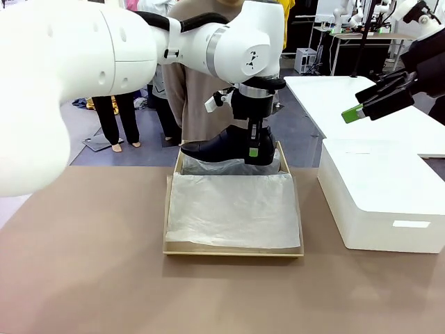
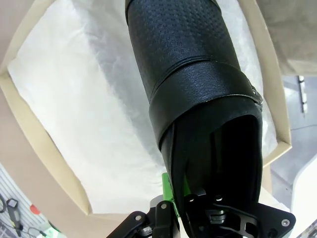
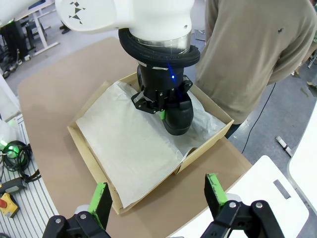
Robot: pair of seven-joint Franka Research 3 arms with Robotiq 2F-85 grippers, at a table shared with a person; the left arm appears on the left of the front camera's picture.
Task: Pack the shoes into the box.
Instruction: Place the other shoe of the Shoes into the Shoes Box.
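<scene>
Left gripper [image 1: 259, 152] gripped a black shoe [image 1: 215, 147] by its heel, toe pointing left, apparently just above the box [image 1: 233, 252] at its far end.

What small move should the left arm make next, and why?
Probably lower the shoe straight down onto the tissue paper: the left gripper grips its heel end, and it seems to hang just over the far part of the box.

The box [image 1: 233, 252] sits on the table [image 1: 90, 278], with a bin [image 1: 379, 202] to its right. A shoe [image 1: 215, 147] hangs over the box's far end, and a person [image 1: 198, 90] stands behind it.
</scene>
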